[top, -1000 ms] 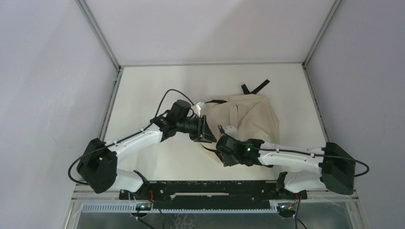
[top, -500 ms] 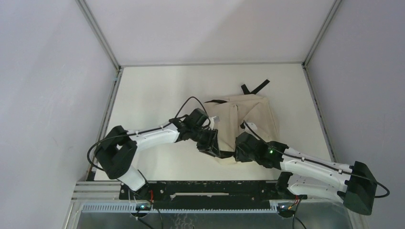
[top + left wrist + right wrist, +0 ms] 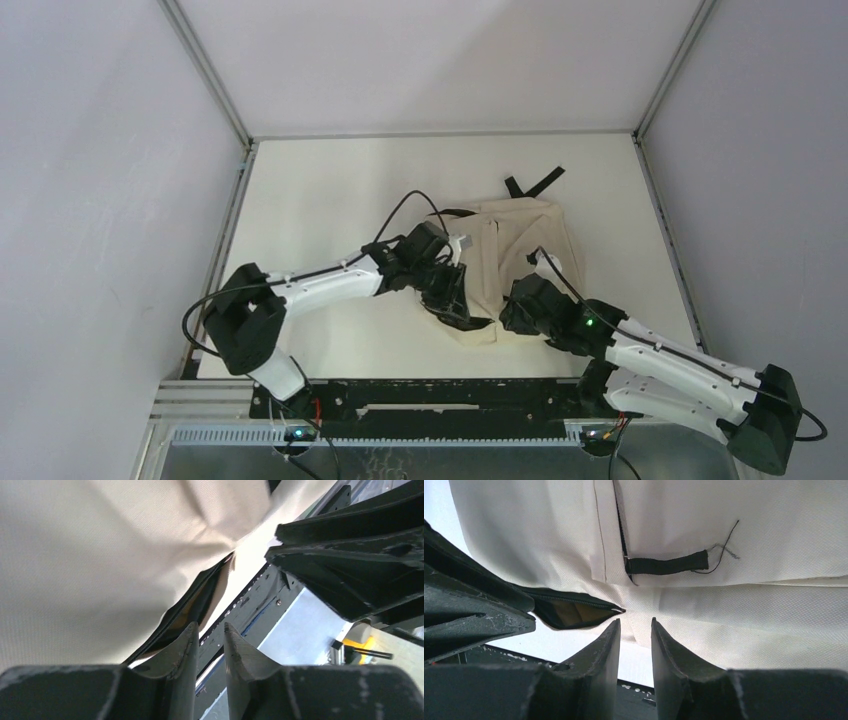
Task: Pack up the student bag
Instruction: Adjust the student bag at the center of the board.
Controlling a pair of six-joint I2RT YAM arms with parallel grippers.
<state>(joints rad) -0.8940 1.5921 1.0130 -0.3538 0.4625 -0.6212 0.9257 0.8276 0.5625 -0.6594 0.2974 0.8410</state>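
Left gripper point(image 3: 210, 628) and right gripper point(image 3: 635, 623), both narrow and empty, flank the part-open zip mouth point(image 3: 569, 611) at the near edge of the student bag point(image 3: 520, 245) lying mid-table point(image 3: 320, 190); opening is judged in hand, and a lip grip comes next.

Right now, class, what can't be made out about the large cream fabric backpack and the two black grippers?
- Contents of the cream fabric backpack: right wrist view shows only a dark slit at the black zipper.
- Whether the left gripper or right gripper touches fabric: top view, their own bodies cover the fingertips.
- Backpack's underside: every view, it lies on the table.
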